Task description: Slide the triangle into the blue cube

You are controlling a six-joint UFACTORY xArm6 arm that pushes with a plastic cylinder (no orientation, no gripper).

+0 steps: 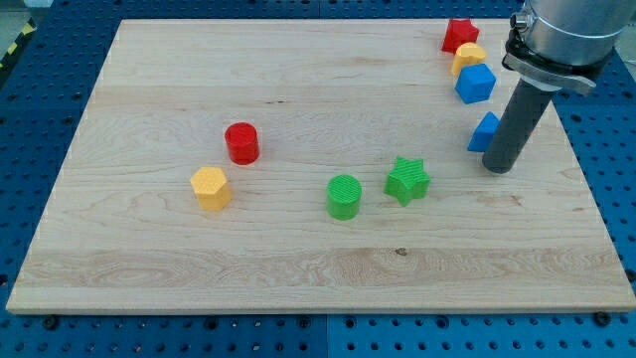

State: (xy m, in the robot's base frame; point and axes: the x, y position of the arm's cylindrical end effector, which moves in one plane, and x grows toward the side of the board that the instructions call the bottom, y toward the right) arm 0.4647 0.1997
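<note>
The blue triangle [484, 131] lies at the board's right side, partly hidden behind my rod. The blue cube [475, 84] sits above it, a short gap apart. My tip [498, 168] rests on the board just below and right of the triangle, touching or nearly touching it.
A yellow block [468, 55] and a red star [459, 34] sit above the blue cube at the top right. A green star [407, 180] and green cylinder [344, 196] are at centre. A red cylinder [241, 143] and yellow hexagon [211, 187] are at left. The wooden board [149, 278] ends close to the right.
</note>
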